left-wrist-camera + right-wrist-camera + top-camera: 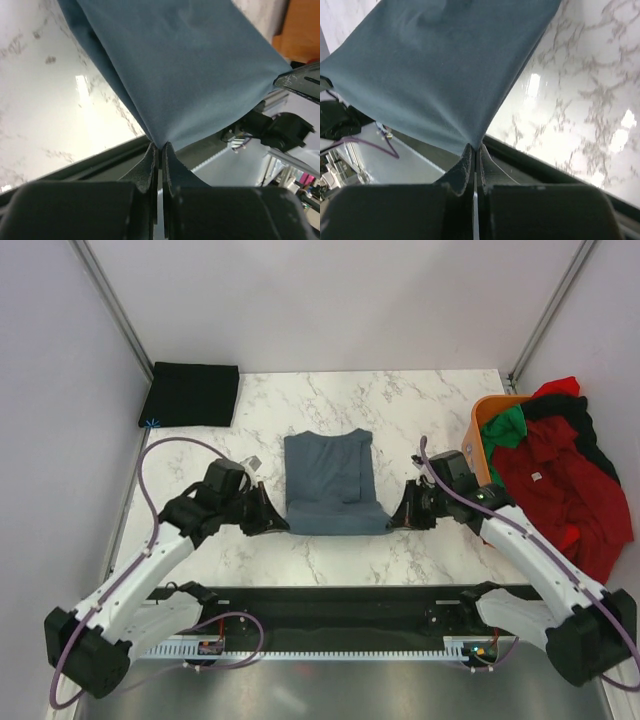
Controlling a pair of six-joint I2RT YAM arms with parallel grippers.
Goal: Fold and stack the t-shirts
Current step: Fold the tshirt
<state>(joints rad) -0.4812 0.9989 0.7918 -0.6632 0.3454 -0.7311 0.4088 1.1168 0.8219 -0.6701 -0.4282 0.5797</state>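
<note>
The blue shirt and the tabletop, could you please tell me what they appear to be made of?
Blue shirt: soft matte knit, probably cotton; it creases and drapes limply. Tabletop: white, grey-veined marble look, glossy with lamp glare; stone or laminate, cannot tell.

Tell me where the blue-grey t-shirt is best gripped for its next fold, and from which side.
Its two near corners, one gripper each, from the outer sides. The blue-grey t-shirt's near edge is already held up off the table by its pinched corners; the left gripper and right gripper are shut there.
</note>
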